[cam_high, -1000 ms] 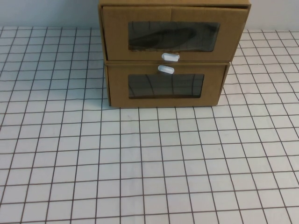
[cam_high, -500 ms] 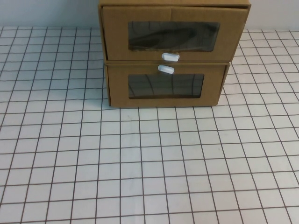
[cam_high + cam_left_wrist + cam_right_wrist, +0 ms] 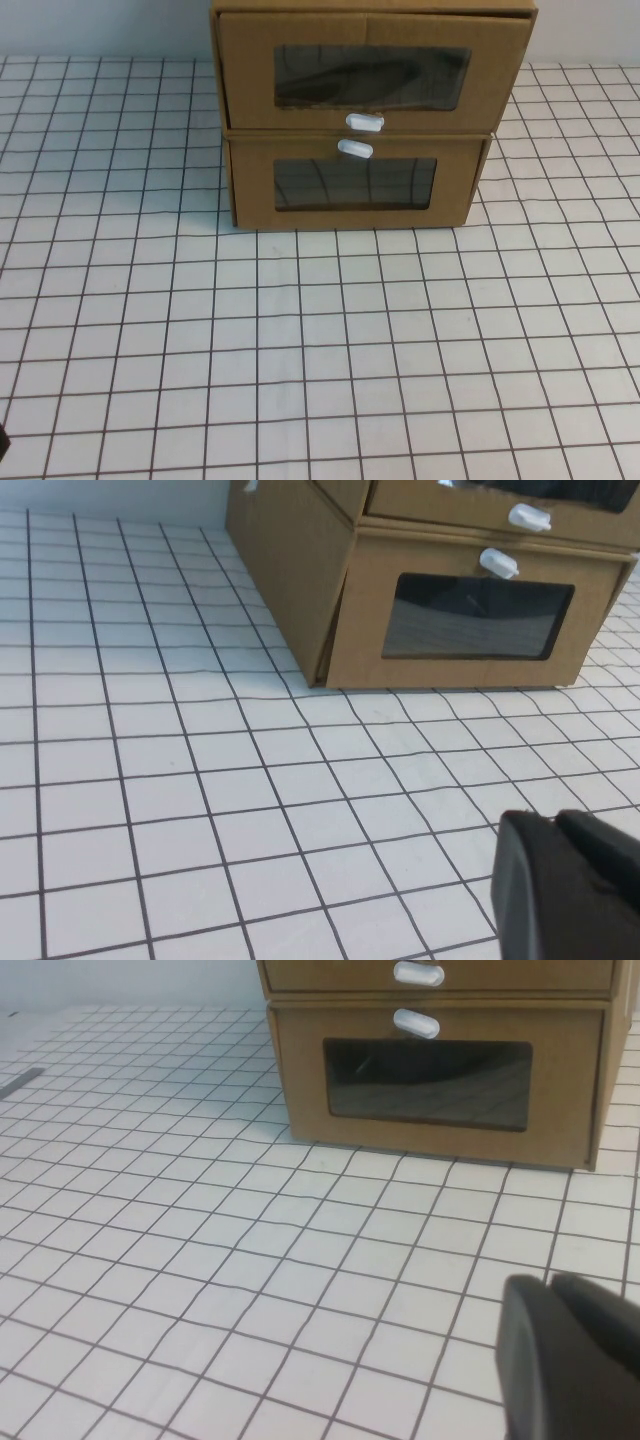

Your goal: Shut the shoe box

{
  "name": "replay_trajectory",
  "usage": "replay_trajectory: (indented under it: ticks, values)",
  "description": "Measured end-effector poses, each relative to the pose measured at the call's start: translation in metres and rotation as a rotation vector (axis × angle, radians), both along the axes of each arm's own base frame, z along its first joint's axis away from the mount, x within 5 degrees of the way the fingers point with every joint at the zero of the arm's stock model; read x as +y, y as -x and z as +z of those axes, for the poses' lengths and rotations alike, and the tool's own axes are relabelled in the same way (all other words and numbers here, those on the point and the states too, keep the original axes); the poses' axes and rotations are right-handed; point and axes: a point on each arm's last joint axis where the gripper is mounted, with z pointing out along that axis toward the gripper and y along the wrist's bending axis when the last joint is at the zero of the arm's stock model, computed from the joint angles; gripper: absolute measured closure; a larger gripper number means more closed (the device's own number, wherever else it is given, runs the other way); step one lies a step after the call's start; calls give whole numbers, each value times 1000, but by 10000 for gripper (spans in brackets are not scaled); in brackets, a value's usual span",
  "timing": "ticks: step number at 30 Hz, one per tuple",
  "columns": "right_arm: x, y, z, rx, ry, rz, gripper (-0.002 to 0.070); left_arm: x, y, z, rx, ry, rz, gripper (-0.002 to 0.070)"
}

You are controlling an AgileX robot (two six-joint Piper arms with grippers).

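The shoe box (image 3: 245, 75) is the upper of two stacked brown cardboard boxes at the far middle of the table. Its white pull tab (image 3: 364, 122) sits below the clear window, through which a dark shoe shows. Its drawer front stands a little forward of the box beneath. My left gripper (image 3: 553, 818) is shut and empty, low over the tiles well short of the boxes; in the high view only a dark speck (image 3: 2, 441) of it shows at the lower left edge. My right gripper (image 3: 548, 1280) is also shut and empty, hanging in front of the boxes.
The twin box (image 3: 250, 185) underneath has its white tab (image 3: 355, 149) above its window. Both stand on a white tabletop with a black grid (image 3: 320, 340). A pale wall rises behind the boxes.
A dark speck of my left arm has appeared at the lower left edge of the high view. The boxes have not moved.
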Motion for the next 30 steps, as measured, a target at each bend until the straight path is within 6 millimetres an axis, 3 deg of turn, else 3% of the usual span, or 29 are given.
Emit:
replay_trajectory:
  ticks: [10, 13, 19, 23, 30]
  values:
    - [0, 0, 0, 1, -4, 2, 690, 0, -1, -3, 14, 13, 4, 680]
    - [0, 0, 0, 1, -4, 2, 690, 6, -7, -6, -38, -32, 73, 680]
    - [0, 0, 0, 0, -5, 2, 691, 22, -23, -31, -195, -301, 208, 680]
    - [0, 0, 0, 1, -4, 2, 690, 23, -27, -56, -150, -353, 203, 680]
    - [0, 0, 0, 1, -4, 2, 691, 23, -25, -69, -45, -386, 179, 680]
